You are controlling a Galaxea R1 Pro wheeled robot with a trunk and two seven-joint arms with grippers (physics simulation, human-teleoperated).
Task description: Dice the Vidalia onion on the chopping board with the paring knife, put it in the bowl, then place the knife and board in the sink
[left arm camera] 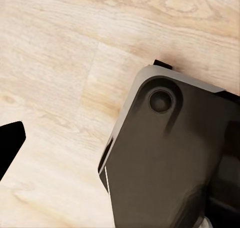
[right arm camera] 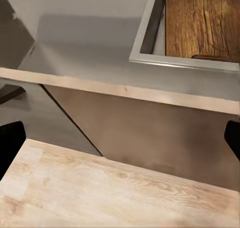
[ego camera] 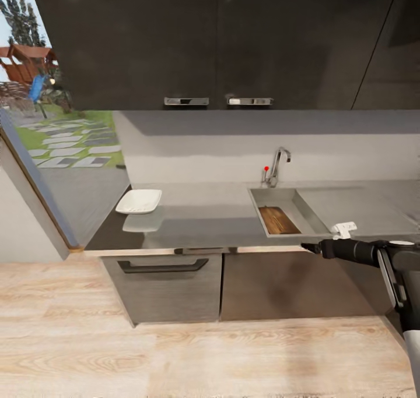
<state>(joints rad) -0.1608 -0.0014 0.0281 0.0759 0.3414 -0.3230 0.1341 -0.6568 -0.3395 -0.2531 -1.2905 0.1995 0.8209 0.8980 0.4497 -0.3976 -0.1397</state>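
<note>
Head view: high, facing surface (ego camera: 198, 220) and sink (ego camera: 286, 211) at 12 o'clock. Right wrist: near, sharing sink (right arm camera: 150, 37). Left wrist: floorward (left arm camera: 60, 62).

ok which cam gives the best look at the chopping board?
Right wrist view: the chopping board is large, wood grain clear, lying in the sink. Head view shows it whole but small. Left wrist view faces the floor.

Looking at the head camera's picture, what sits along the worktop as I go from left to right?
Bowl → faucet → chopping board, lying in the sink → right gripper at the counter's front edge.
</note>
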